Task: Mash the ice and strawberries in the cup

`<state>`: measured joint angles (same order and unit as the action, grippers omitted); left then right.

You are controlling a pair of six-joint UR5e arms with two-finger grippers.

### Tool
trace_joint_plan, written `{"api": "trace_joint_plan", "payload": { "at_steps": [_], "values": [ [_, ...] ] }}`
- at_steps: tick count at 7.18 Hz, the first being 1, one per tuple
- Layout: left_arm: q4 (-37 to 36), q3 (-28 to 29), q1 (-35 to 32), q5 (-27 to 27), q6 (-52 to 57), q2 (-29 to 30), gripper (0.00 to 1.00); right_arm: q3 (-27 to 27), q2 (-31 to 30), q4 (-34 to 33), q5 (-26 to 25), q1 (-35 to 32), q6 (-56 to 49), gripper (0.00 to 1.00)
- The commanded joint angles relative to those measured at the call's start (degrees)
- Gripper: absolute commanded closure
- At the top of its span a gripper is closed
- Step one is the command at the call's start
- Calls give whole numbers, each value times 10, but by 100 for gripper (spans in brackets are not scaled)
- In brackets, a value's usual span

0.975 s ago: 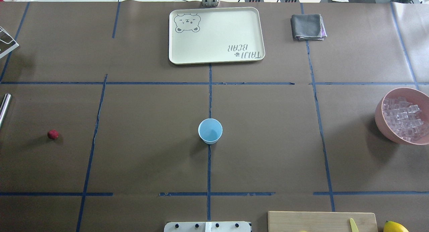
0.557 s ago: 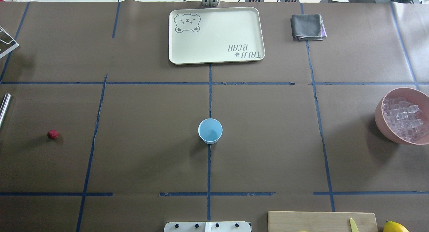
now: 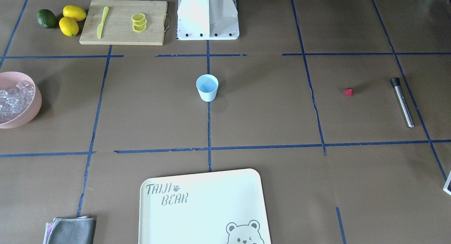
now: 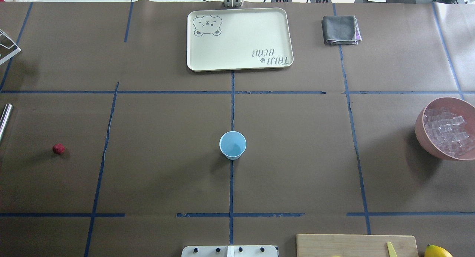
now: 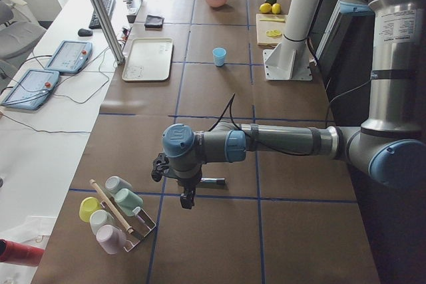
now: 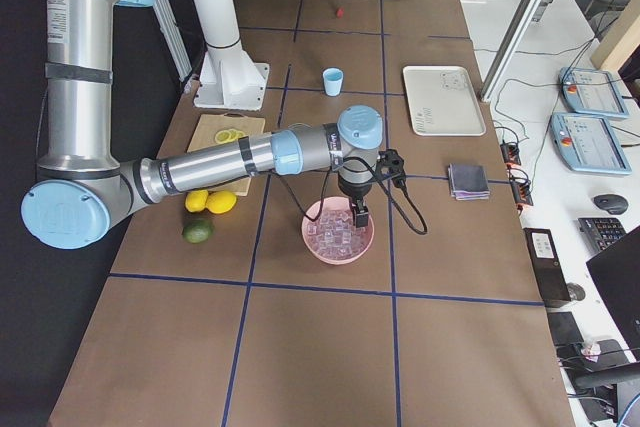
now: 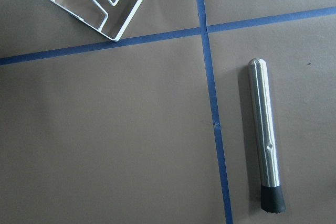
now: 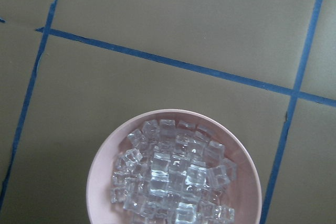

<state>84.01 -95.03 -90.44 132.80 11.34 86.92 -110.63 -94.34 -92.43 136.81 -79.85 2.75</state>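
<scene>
The light-blue cup (image 4: 232,145) stands upright at the table's middle, its inside bare. A small red strawberry (image 4: 58,149) lies far to its left on the brown paper. Clear ice (image 4: 447,132) fills a pink bowl (image 4: 421,138) at the right edge. In the exterior right view my right gripper (image 6: 358,215) hangs just over the ice (image 6: 337,237); the right wrist view looks down on the ice (image 8: 173,177). In the exterior left view my left gripper (image 5: 188,197) hovers near a steel muddler (image 7: 264,135). I cannot tell whether either gripper is open or shut.
A cream tray (image 4: 241,38) and a folded grey cloth (image 4: 339,29) lie at the far side. A cutting board (image 3: 123,22) with lemon slices and a yellow knife, two lemons (image 3: 68,25) and an avocado lie near the robot base. A white cup rack (image 5: 116,214) stands beside the muddler.
</scene>
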Motion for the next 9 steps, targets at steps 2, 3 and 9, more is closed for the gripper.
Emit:
{"api": "trace_joint_plan", "payload": {
  "at_steps": [2,3,9],
  "values": [
    [2,2,0,0,0,0,0,1,-18,154,-50,90,196,2],
    [3,2,0,-1,0,0,0,4,-27,176,-71,110,207,3],
    [4,1,0,-1,0,0,0,51,-26,177,-100,158,148,22]
  ]
}}
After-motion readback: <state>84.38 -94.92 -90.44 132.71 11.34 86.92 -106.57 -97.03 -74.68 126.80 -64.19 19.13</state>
